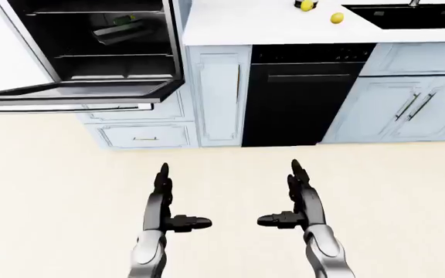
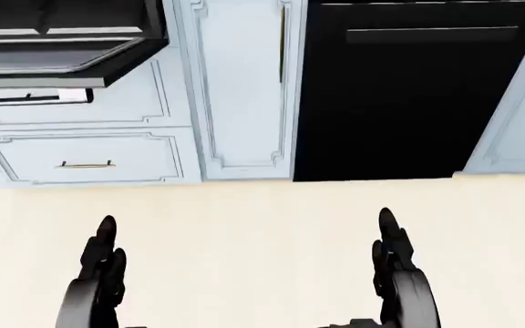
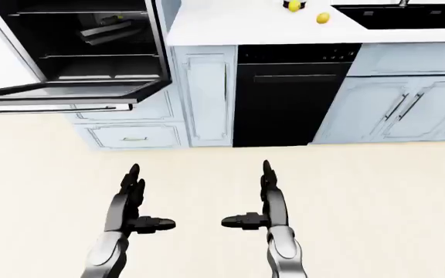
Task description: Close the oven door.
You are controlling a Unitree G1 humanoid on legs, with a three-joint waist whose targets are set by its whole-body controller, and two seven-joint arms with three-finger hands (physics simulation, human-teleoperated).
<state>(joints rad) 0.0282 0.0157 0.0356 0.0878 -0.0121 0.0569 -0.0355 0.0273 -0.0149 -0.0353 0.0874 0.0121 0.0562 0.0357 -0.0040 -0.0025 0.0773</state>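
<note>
The oven (image 1: 99, 40) is built into the cabinets at the top left of the left-eye view. Its door (image 1: 68, 95) hangs open, folded down flat, with the handle (image 1: 60, 108) along its near edge. Racks and a dark tray show inside. The door also shows in the head view (image 2: 53, 61) at the top left. My left hand (image 1: 168, 197) and right hand (image 1: 288, 194) are both open and empty, fingers pointing up, low in the view over the floor. Both are well below the door, and the right hand is to the right of it.
A black dishwasher (image 1: 300, 98) stands right of a narrow pale-blue cabinet (image 1: 219, 95). A drawer (image 1: 145, 136) sits below the oven. The white counter (image 1: 261, 26) carries two yellow lemons (image 1: 337, 18) and a dark sink (image 1: 408, 14). Beige floor (image 1: 52, 191) spreads around my hands.
</note>
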